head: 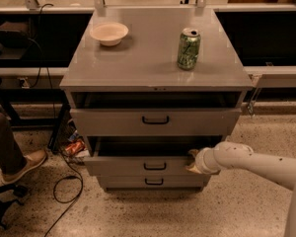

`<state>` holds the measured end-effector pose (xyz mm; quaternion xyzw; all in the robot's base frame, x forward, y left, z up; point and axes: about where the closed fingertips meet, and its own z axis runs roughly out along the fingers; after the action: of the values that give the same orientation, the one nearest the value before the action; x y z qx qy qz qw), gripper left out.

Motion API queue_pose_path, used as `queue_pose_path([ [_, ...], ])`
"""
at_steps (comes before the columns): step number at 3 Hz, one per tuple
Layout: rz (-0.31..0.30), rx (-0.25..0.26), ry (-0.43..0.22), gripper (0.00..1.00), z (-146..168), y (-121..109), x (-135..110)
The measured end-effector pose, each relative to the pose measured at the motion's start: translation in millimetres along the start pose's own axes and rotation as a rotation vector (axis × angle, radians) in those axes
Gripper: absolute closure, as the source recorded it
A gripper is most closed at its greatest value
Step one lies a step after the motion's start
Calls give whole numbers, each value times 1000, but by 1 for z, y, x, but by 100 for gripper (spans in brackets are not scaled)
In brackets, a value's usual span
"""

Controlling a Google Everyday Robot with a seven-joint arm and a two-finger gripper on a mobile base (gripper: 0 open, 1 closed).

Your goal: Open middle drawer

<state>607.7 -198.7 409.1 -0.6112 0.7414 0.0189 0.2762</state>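
Note:
The grey cabinet (153, 58) has three drawers. The middle drawer (118, 166), grey with a small black loop handle (154, 166), stands partly pulled out, with a dark gap above its front. My gripper (192, 162) is at the right end of that drawer's top edge, touching the front panel. My white arm (256, 164) reaches in from the lower right. The top drawer (108, 122) is also pulled out a little. The bottom drawer (123, 182) is shut.
A white bowl (109, 33) and a green can (188, 48) stand on the cabinet top. A person's leg and shoe (24, 163) and a black cable (64, 191) are on the floor at the left. Desks and shelving run behind the cabinet.

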Motion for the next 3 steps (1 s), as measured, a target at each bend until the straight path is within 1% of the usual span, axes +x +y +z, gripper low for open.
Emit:
queue_pose_path([
  [2,0,0,1,100,-2,1,0],
  [3,32,9,6,100,-11,32,11],
])
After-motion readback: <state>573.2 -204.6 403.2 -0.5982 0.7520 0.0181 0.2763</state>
